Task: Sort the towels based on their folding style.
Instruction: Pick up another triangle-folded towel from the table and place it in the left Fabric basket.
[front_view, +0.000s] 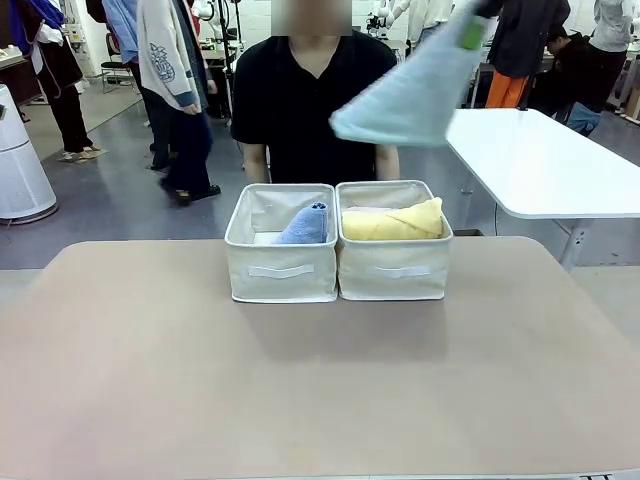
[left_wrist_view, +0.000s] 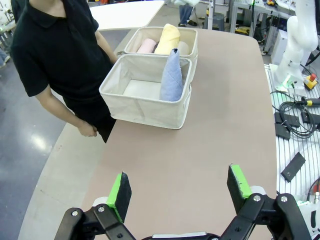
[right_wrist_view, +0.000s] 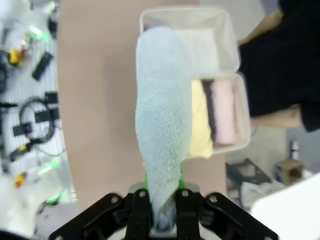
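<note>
Two beige baskets sit side by side on the table (front_view: 320, 400), touching. The left basket (front_view: 281, 270) holds one grey-blue cone towel (front_view: 304, 226), standing upright. The right basket (front_view: 392, 268) holds three visible rolls: a yellow towel (front_view: 395, 222), a pink towel (right_wrist_view: 222, 111) and a dark one between them, barely visible. The right gripper (right_wrist_view: 163, 212), high above the right basket, is pinched on the narrow end of a light blue cone towel (right_wrist_view: 162, 115). The left gripper (left_wrist_view: 180, 192) is spread wide and empty above bare tabletop, well apart from the baskets.
</note>
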